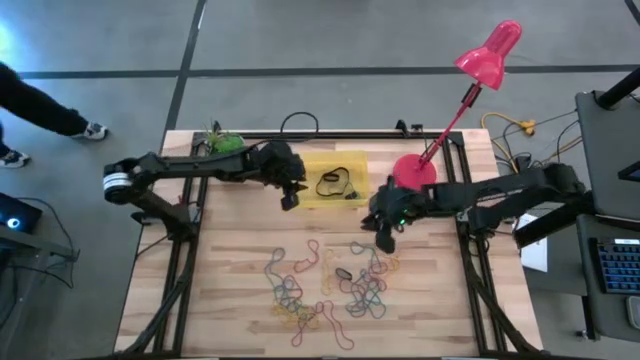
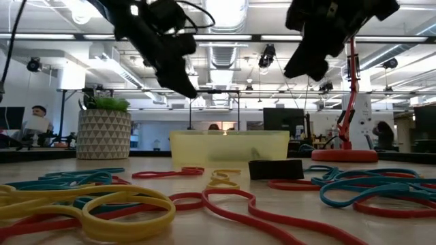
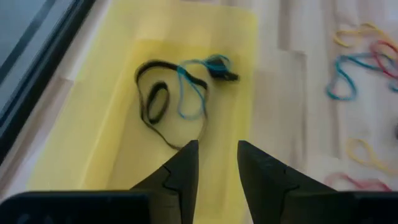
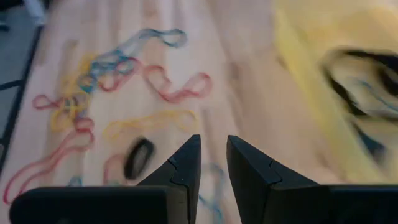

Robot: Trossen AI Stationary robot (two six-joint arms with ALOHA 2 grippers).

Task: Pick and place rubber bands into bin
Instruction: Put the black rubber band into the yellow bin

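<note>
A big open lab or office room

The low view shows long ceiling lights [image 2: 225, 10], pipes, screens and a person [image 2: 37, 119] sitting at a far workstation. From above, a wooden desk [image 1: 230, 270] stands on a grey concrete floor [image 1: 300, 40], with a red lamp [image 1: 485, 55], loose cables and a keyboard [image 1: 615, 265] nearby.

Yellow bin [image 1: 312, 165] holding few rubber bands [image 1: 335, 183], most outside.

Bright overhead ceiling lights [image 2: 225, 13] glare; the right wrist view is motion-blurred, especially the bin [image 4: 336, 93].
</note>
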